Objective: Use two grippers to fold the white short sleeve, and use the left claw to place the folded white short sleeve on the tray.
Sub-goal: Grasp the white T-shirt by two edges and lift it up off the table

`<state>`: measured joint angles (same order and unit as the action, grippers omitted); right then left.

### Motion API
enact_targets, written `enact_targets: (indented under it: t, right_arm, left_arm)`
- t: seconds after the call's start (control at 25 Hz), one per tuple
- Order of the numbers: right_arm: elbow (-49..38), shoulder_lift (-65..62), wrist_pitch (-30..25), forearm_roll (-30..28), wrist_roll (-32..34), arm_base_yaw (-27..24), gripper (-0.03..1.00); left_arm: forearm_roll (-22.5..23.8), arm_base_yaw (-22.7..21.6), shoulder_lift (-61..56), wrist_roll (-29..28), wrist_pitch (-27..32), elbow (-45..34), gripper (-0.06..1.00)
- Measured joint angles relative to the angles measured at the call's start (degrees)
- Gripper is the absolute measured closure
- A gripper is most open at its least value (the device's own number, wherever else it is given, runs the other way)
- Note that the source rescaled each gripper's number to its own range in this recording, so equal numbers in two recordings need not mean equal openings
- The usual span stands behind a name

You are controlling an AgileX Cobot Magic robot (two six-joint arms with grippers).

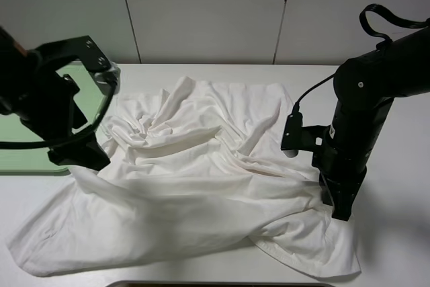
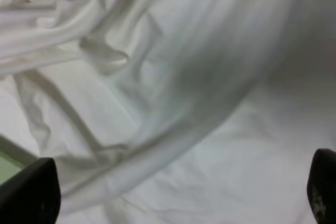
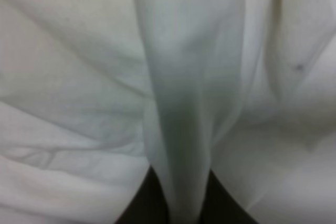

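The white short sleeve (image 1: 195,186) lies crumpled and spread across the white table. My left gripper (image 1: 91,158) hovers at the shirt's left edge, beside the tray (image 1: 20,152). In the left wrist view that gripper (image 2: 176,195) is open, its black fingertips (image 2: 31,192) far apart over wrinkled cloth (image 2: 173,77). My right gripper (image 1: 341,212) points down onto the shirt's right edge. In the right wrist view it (image 3: 181,208) is shut, pinching a raised fold of the white cloth (image 3: 184,103) between its dark fingers (image 3: 139,205).
The pale green tray sits at the table's left edge, partly hidden under the left arm; a sliver of it (image 2: 6,169) shows in the left wrist view. A dark object's edge (image 1: 222,284) lies at the table's front. White wall panels stand behind.
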<state>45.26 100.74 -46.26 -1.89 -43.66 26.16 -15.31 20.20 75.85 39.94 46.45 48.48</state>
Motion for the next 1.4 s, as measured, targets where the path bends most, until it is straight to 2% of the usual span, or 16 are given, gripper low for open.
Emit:
enact_targets:
  t: [0.04,0.24,0.4,0.64,0.72,0.76,1.04,1.4]
  right_arm:
    - [0.0,0.0,0.0,0.0,0.0,0.0,0.95]
    - [0.0,0.0,0.0,0.0,0.0,0.0,0.95]
    - [0.0,0.0,-0.1,0.0,1.7,0.0,0.95]
    - [0.0,0.0,-0.1,0.1,2.4,0.0,0.95]
    - [0.0,0.0,-0.1,0.2,2.4,0.0,0.95]
    - [0.0,0.0,-0.1,0.2,2.4,0.0,0.95]
    - [0.0,0.0,0.1,0.2,3.0,0.0,0.95]
    - [0.0,0.0,0.2,0.2,4.5,0.0,0.95]
  left_arm:
    - [2.3,1.4,4.2,0.3,-3.4,0.0,0.01]
    - [9.0,2.2,13.1,0.5,-11.4,0.0,0.03]
    - [14.1,2.2,17.7,2.6,-15.0,0.0,0.04]
    - [16.0,2.2,18.4,15.4,-14.5,0.0,0.06]
    - [17.4,2.2,18.4,22.3,-12.5,0.0,0.07]
    - [18.2,2.2,18.4,23.9,-11.8,0.0,0.07]
    - [22.5,2.2,20.5,26.8,-8.8,-0.2,0.07]
    - [22.9,2.2,26.1,26.8,-9.5,-0.2,0.09]
